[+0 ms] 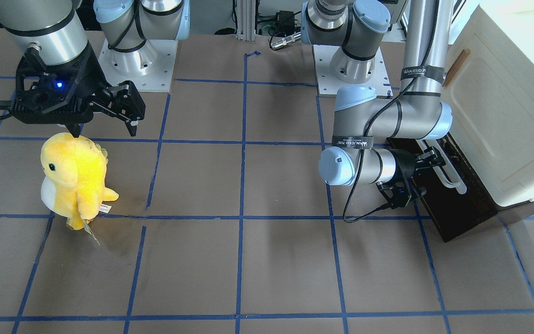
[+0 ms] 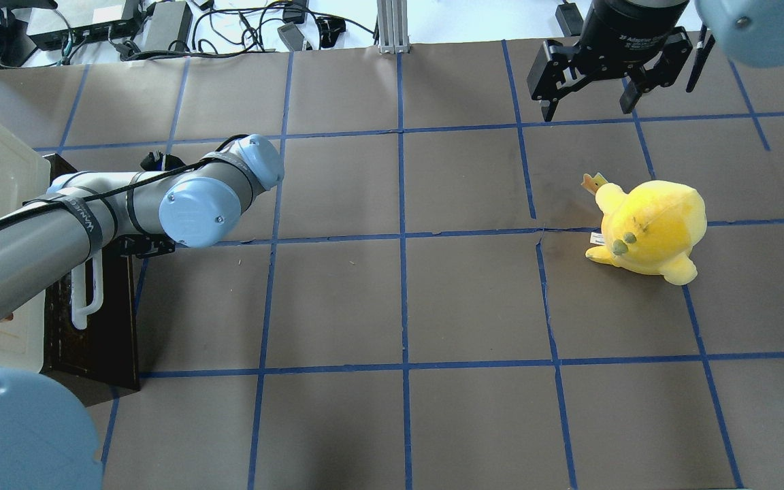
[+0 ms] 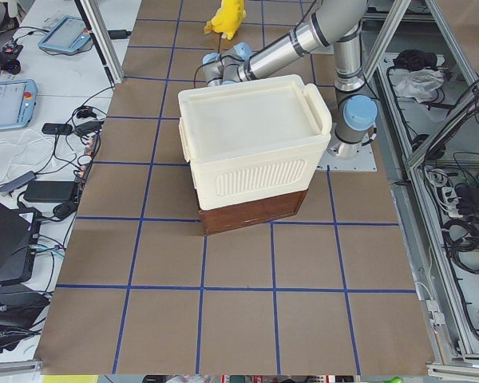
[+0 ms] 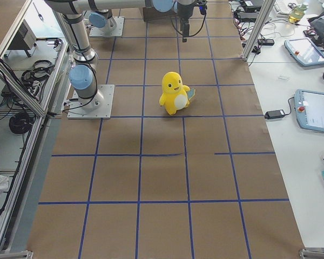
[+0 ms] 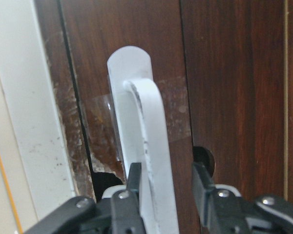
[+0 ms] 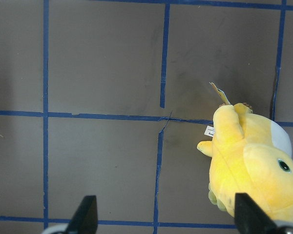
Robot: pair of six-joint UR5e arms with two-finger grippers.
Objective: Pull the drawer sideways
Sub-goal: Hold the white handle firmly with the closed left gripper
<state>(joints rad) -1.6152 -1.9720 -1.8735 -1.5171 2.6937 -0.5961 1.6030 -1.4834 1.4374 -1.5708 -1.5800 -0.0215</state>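
Observation:
The drawer (image 1: 452,218) has a dark brown wooden front and sits under a cream cabinet (image 1: 503,116) at the table's end on my left. It also shows in the overhead view (image 2: 92,333) and the exterior left view (image 3: 251,211). Its long white bar handle (image 1: 450,178) runs along the front. My left gripper (image 1: 427,160) lies level against the drawer front. In the left wrist view the left gripper (image 5: 166,170) is closing its fingers around the handle (image 5: 146,122). My right gripper (image 2: 586,112) is open and empty, high above the table.
A yellow plush toy (image 1: 74,178) stands on the brown table below my right gripper (image 1: 104,130); it also shows in the right wrist view (image 6: 254,165). The cabinet has a small brown wooden handle (image 1: 456,67). Blue tape lines grid the table.

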